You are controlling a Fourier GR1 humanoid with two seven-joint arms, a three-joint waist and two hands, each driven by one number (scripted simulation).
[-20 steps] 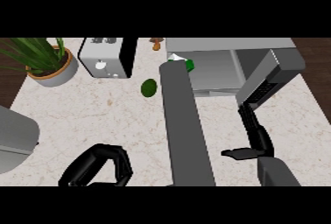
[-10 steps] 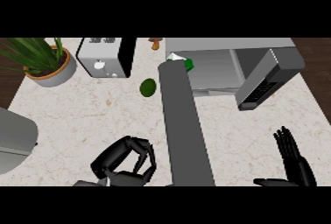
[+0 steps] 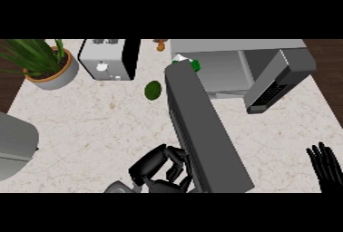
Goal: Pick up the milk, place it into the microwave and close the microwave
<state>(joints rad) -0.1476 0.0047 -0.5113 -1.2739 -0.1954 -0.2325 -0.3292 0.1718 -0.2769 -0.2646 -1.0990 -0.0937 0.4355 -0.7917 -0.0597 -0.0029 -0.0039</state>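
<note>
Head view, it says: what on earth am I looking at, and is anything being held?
You are looking steeply down from the robot's head at a kitchen counter. The black shapes are its hands: the left robot hand, fingers curled, low in the middle, and the right robot hand, open, resting at the right edge. Neither holds anything. On the counter stand a potted plant, a toaster, a green fruit and a microwave with its door open. The milk carton stands inside the microwave. The long grey bar is the microwave's door.
</note>
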